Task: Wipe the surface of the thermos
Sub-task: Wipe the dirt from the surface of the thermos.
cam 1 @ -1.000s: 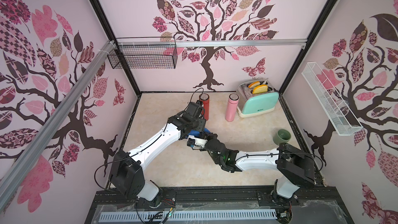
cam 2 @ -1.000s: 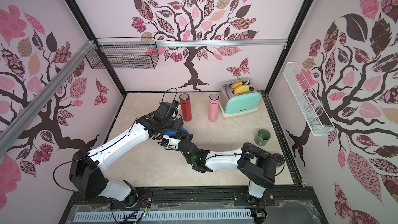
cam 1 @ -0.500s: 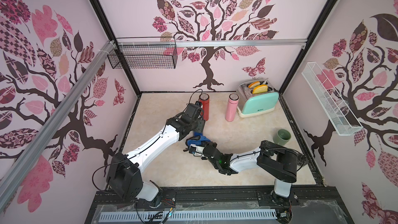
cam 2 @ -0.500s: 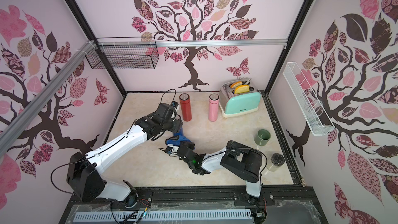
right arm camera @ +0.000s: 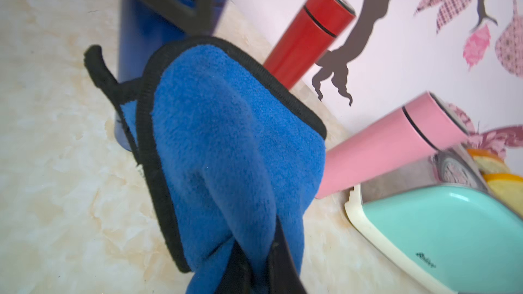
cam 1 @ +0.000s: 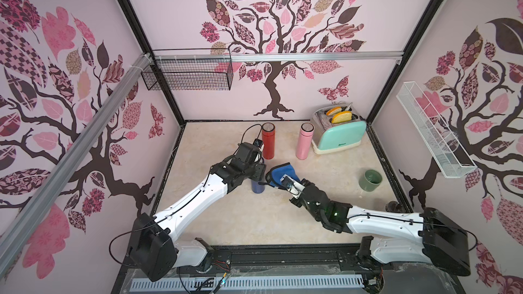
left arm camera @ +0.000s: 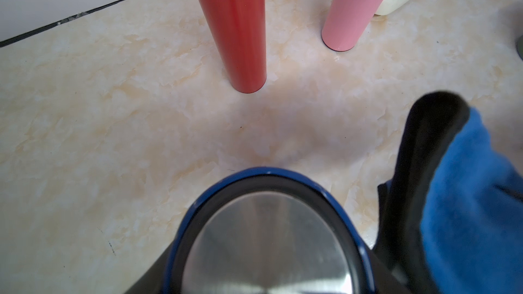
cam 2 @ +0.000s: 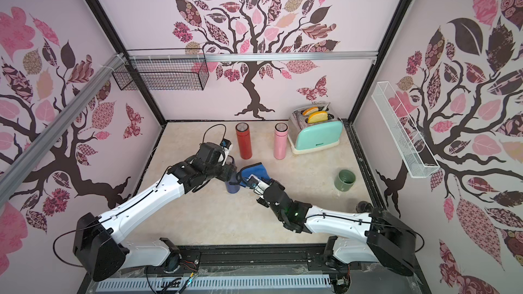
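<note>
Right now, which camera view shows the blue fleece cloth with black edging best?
The right wrist view: the blue fleece cloth dominates the frame, pinched by the right gripper. Both top views show it small beside the dark blue thermos; the left wrist view catches one edge.

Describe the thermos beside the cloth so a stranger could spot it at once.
From the mint toaster at the back, pass the pink thermos and the red thermos. In front of them stands a third thermos, held by the left gripper beside the blue cloth; it alone is dark blue.
</note>
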{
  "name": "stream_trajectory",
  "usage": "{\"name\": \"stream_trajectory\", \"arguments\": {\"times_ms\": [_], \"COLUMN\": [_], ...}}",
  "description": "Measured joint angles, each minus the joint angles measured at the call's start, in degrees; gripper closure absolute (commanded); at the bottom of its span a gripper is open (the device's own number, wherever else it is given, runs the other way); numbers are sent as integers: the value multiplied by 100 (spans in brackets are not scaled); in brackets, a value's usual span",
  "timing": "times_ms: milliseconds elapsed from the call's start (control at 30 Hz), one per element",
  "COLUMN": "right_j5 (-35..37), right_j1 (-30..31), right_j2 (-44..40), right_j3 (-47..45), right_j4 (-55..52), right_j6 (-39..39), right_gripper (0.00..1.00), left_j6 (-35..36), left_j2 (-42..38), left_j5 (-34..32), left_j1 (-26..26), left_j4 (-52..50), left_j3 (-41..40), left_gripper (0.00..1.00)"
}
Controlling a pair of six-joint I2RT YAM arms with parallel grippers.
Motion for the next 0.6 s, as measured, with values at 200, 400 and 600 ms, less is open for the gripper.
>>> {"name": "stream_trajectory", "arguments": {"times_ms": [200, 400, 600], "right_j5": [-636, -1775, -3086], "right_j1": [-789, -977, -1202], "right_j2": [-295, 162, 420], "right_j3": [417, 1639, 2238], "right_j4": [-566, -1320, -1884], "right_j6": [892, 1480, 1886], "right_gripper": [100, 100, 100], "left_j6": [529, 1209, 1991], "left_j2": [-280, -358, -699], "left_j5": [957, 1886, 2371], "left_j1": [28, 24, 24], "left_j4": [402, 769, 1016], "left_j3": [-378, -614, -1019], "left_gripper": [100, 100, 100]}}
